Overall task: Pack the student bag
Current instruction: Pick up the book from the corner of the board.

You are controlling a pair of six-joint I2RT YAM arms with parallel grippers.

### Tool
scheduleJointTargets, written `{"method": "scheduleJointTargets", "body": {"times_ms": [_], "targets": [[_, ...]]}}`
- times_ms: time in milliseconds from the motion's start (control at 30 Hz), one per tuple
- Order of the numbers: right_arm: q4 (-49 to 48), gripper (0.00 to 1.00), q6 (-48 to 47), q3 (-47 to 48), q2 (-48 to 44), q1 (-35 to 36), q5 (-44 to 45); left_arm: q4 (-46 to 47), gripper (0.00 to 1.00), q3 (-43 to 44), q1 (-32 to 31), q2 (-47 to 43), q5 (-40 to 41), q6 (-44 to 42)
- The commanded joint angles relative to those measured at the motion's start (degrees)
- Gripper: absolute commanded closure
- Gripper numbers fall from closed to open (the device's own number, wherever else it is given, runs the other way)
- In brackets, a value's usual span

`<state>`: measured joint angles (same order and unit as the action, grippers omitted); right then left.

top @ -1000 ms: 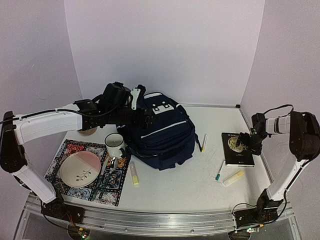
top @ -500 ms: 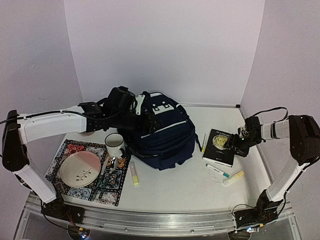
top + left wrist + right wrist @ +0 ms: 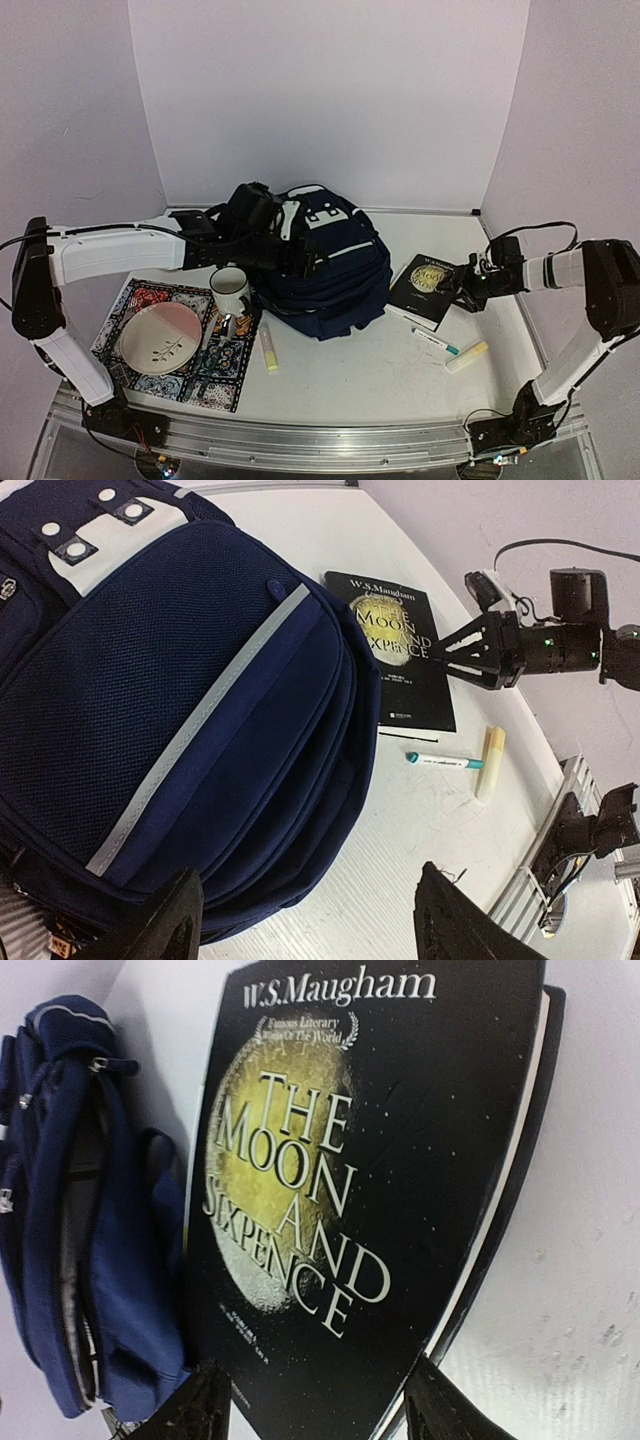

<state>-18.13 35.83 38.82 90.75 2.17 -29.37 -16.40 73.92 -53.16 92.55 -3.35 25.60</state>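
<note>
The student bag (image 3: 325, 260), dark navy with white trim, sits at the centre of the white counter (image 3: 360, 385) in the overhead view, with a robot arm reaching toward it from each side of the frame. From the left, the left claw (image 3: 298, 256) hangs over the bag's front pocket, its jaws spread wide and nothing between them. That placement suggests it is there to steady the bag or go for a zip pull before anything is packed. From the right, the right claw (image 3: 466, 288) lies low over the counter, its fingers set either side of the near corner of a black paperback book (image 3: 428, 286) titled "The Moon and Sixpence". The jaws stand partly apart, and whether they pinch the book or merely bracket it cannot be told. The book is angled with its far edge right up against the bag's right flank, apparently lined up as the first item to go inside. No open compartment shows from above, so the packing looks barely begun. Counted across the counter, there is one bag and one book. A single teal-capped pen (image 3: 435, 342) and a yellow highlighter (image 3: 467, 356) lie just below the book at right. A second highlighter (image 3: 268, 348) lies left of centre. One white mug (image 3: 229, 288) stands just left of the bag, and at lower left one pink-and-white plate (image 3: 158, 338) rests on a single patterned placemat (image 3: 215, 385).
</note>
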Motion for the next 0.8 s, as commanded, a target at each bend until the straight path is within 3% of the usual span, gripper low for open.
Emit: {"method": "scheduleJointTargets", "body": {"times_ms": [0, 300, 767], "targets": [[-4.53, 0.45, 4.09, -0.81, -3.51, 0.63, -2.43, 1.92, 0.28, 3.32, -0.91, 1.58, -0.83, 0.05], [-10.05, 0.65, 10.56, -3.20, -5.33, 0.59, -2.14, 1.88, 0.35, 3.34, -1.33, 2.52, -1.13, 0.07], [-18.29, 0.72, 15.53, -4.92, 1.01, 1.23, -3.36, 1.95, 0.40, 2.89, -1.33, 1.97, -1.93, 0.83]]}}
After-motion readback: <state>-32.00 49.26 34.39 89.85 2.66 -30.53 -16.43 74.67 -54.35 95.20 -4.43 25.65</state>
